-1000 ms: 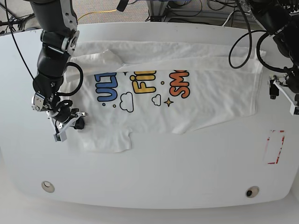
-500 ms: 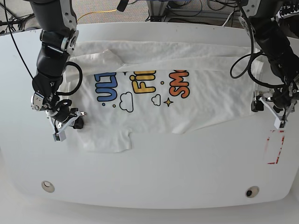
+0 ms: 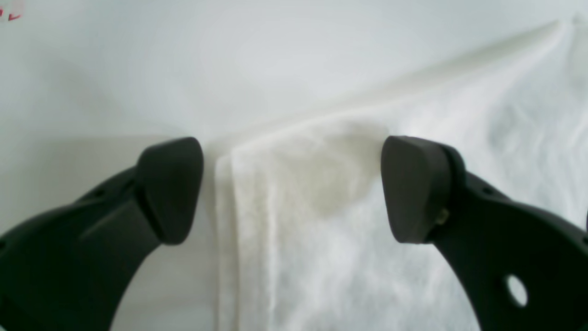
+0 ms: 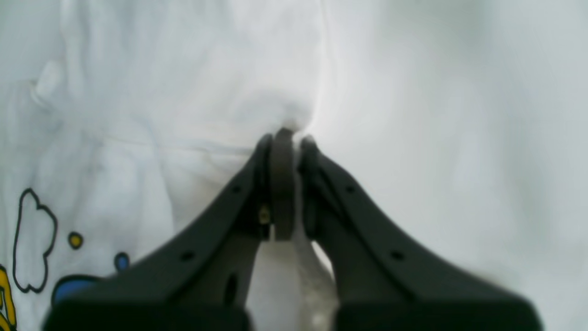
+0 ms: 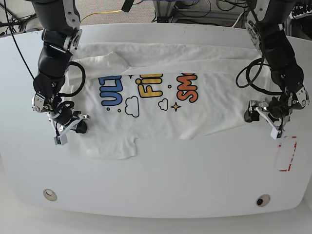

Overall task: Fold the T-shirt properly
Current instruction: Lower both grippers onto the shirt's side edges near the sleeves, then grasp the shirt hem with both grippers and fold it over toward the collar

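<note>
Shirt: the T-shirt [image 5: 170, 92] is spread across the upper middle of the base view on the white surface [image 5: 161, 180], print side up, blue, yellow and orange letters reading sideways to that camera, with clouds and a star beneath them.
Top edge: a band of cloth is folded over along the far side, covering the tops of the letters.
Sleeve: one flap sticks out toward the lower left of the frame, near my right arm.
Left jaws: my left gripper [image 3: 291, 188] is spread wide at the right edge of the base view, one tip on bare surface, the other over cloth, the shirt's folded corner lying between them; nothing pinched.
Right jaws: my right gripper [image 4: 285, 138] is pressed together on a bunched ridge of the T-shirt's white cloth at the left side of the base view, printed cloud and dots off to the lower left of my wrist view.
Marker: a red-edged rectangle [image 5: 286, 153] sits on the surface at the right, just below my left jaws.
</note>
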